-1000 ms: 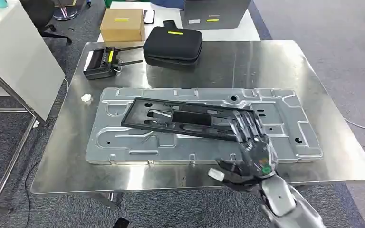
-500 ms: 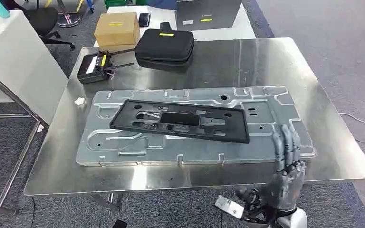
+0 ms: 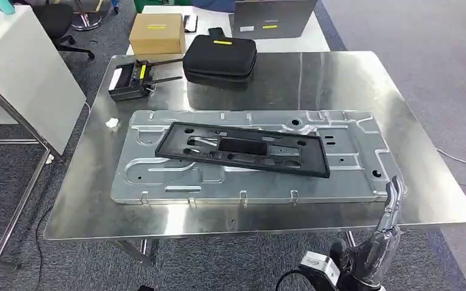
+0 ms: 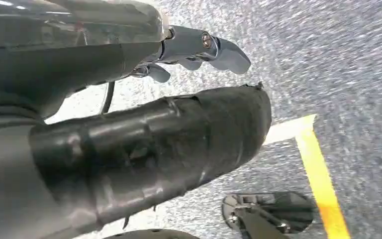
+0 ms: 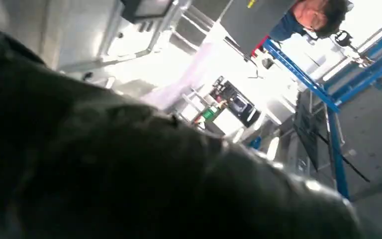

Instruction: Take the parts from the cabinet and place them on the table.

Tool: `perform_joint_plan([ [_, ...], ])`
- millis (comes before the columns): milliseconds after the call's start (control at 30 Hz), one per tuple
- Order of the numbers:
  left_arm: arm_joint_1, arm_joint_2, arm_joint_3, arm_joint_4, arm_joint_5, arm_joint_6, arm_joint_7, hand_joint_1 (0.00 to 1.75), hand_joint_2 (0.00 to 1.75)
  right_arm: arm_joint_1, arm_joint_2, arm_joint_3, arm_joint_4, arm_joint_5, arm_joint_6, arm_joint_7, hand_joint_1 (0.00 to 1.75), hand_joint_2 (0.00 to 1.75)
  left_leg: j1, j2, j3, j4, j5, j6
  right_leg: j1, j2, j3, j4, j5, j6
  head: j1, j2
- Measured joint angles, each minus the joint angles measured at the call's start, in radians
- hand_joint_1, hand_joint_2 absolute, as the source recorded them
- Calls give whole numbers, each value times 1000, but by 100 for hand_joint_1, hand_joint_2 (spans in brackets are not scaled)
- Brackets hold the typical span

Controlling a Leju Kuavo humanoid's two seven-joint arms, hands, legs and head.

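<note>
A black rectangular plastic frame [image 3: 303,159] lies flat on a large stamped silver metal plate [image 3: 158,176], both on the steel table [image 3: 340,79]. My right hand [image 3: 377,241] hangs just off the table's near right edge, below the plate's corner. Its fingers [image 3: 392,201] point straight up and are spread, with nothing in them. The hand touches neither part. In the left wrist view my left hand [image 4: 144,104] hangs over grey carpet, its fingers extended and holding nothing.
At the table's far side sit a black zip case [image 3: 220,53], a black controller with antennas [image 3: 130,80] and a cardboard box [image 3: 157,32]. A small white scrap [image 3: 111,123] lies left of the plate. A white desk [image 3: 24,66] stands at the left. A person [image 5: 313,15] is in the right wrist view.
My right hand has drawn back from the black frame's right end toward me and risen. The frame stays on the plate. The camera shifted slightly.
</note>
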Motion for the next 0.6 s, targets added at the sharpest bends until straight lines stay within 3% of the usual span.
perform_joint_plan([
  [33,1,0,2,0,0,0,-2,0,0,4,0,0,0,-8,0,0,0,0,0,0,-9,5,4,-1,0,0,13,-3,13,0,0,0],
  [67,1,0,3,0,0,0,-2,0,0,6,0,1,0,-15,0,0,0,0,0,0,-17,9,7,-3,0,0,45,-49,41,-1,0,0],
  [133,1,-1,3,0,0,0,-3,0,0,8,0,2,-2,-28,0,0,0,0,0,-1,-27,17,11,-8,0,0,158,-223,105,-8,0,0],
  [167,1,-1,3,0,0,0,-5,0,0,7,0,3,-3,-35,0,0,0,0,0,-1,-29,20,13,-12,2,0,194,-296,91,-13,0,0],
  [200,1,-1,3,0,0,0,-5,0,0,11,0,3,-5,-43,0,0,0,0,-4,-2,-32,19,19,-20,10,1,191,-287,114,-16,-1,0],
  [300,1,-1,5,0,0,4,-5,0,0,16,0,4,-8,-71,0,1,0,0,-2,-2,-33,13,35,-39,14,2,181,-294,121,-31,0,0],
  [333,5,0,5,0,0,5,-5,0,0,18,2,5,-9,-79,0,1,0,0,-6,-5,-37,16,36,-45,2,0,171,-306,133,-41,0,0],
  [367,4,0,7,0,1,6,-6,0,0,18,2,5,-9,-85,0,0,0,0,-1,-6,-48,37,0,-49,2,-3,165,-307,143,-48,-1,0],
  [400,5,0,7,0,1,7,-6,0,0,20,2,5,-9,-93,2,0,0,0,-1,-5,-66,86,-59,-52,1,-4,154,-307,151,-57,-3,0],
  [467,6,0,8,0,2,8,-6,0,0,28,5,5,-9,-102,2,-3,0,0,2,-5,-104,233,-164,-59,3,-6,130,-306,168,-60,-3,0],
  [500,6,0,9,0,2,8,-6,0,0,31,6,4,-9,-107,2,-5,0,0,2,-5,-115,289,-184,-62,4,-7,117,-304,175,-59,-3,0],
  [533,6,0,10,0,3,8,-6,0,0,33,8,4,-9,-115,2,-6,0,0,2,-5,-109,311,-175,-64,4,-8,104,-301,182,-58,-3,0],
  [567,6,0,10,0,4,8,-6,0,0,35,10,3,-9,-122,2,-8,0,0,2,-5,-81,288,-145,-63,4,-9,96,-298,189,-56,-3,0],
  [600,7,1,11,0,4,8,-6,0,0,37,10,2,-9,-121,2,-10,0,0,3,-4,-32,225,-106,-61,4,-9,86,-294,195,-54,-4,0],
])
